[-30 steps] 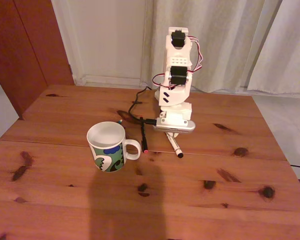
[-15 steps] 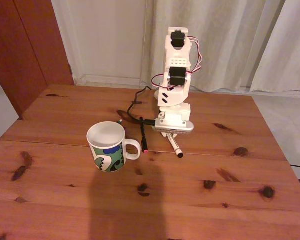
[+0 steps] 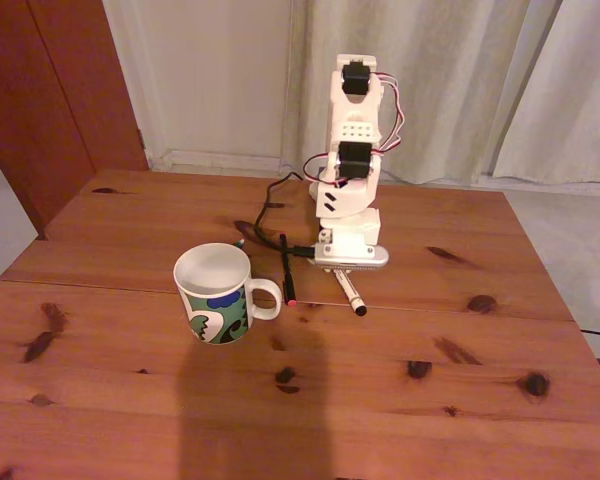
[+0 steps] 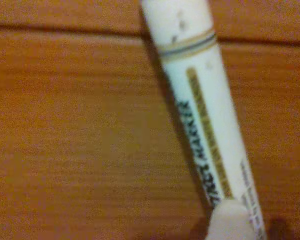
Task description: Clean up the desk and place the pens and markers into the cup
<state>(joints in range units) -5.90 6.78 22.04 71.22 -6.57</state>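
The white cup (image 3: pixel 215 290) with a green, blue and black pattern stands on the reddish-brown desk (image 3: pixel 130 400), handle to the right. A thin black pen (image 3: pixel 286 268) with a pink end lies just right of it. A small teal-tipped pen (image 3: pixel 239 242) peeks out behind the cup's rim. The white marker (image 3: pixel 350 292) with a black cap lies under the folded arm; my gripper (image 3: pixel 350 262) hangs low over its rear end. In the wrist view the marker (image 4: pixel 200 100) runs steeply across the wood, with one white fingertip (image 4: pixel 231 222) against its lower part. The jaws are part open.
A black cable (image 3: pixel 270 212) trails over the desk behind the pens to the arm's base. Curtains and a wall stand behind the far edge. Dark knots dot the front half of the desk, where a shadow falls.
The arm's upper links have shifted slightly and the gripper head has settled a touch lower over the marker. Cup, pens and marker lie where they were.
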